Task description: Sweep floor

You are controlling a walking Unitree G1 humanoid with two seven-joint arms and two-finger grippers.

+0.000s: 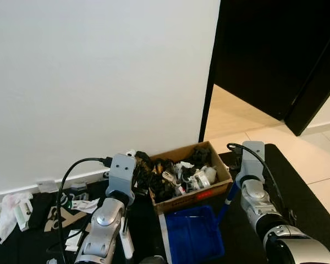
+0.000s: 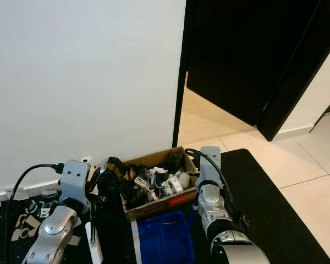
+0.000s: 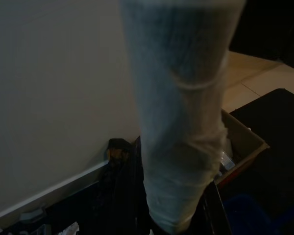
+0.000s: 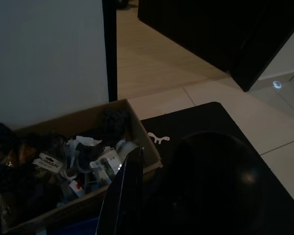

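From the head camera, both silver arms reach forward over a black mat point(image 1: 297, 192) toward a cardboard box point(image 1: 188, 181) at about 12 o'clock, set against the white wall point(image 1: 99, 82) and crammed with dark odds and ends and white packaging. A blue dustpan point(image 1: 191, 234) lies on the mat just in front of the box, between the arms, probably placed there to receive whatever gets swept. The left gripper point(image 3: 186, 215) appears to carry a pale, whitish handle point(image 3: 179, 107), likely the broom's, rising close past its wrist camera; how tightly its fingers close on it cannot be told. The right gripper point(image 4: 125, 196) sits at about 1 o'clock, beside a slim blue rod point(image 1: 226, 202) that slants down toward the dustpan, perhaps its handle; whether its fingers grasp it cannot be told. Scraps of paper and litter point(image 1: 22, 212) lie at 9 o'clock along the wall, seemingly the mess to clear. Beyond the box, an open dark door point(image 1: 275, 55) shows tiled floor point(image 1: 319, 159).
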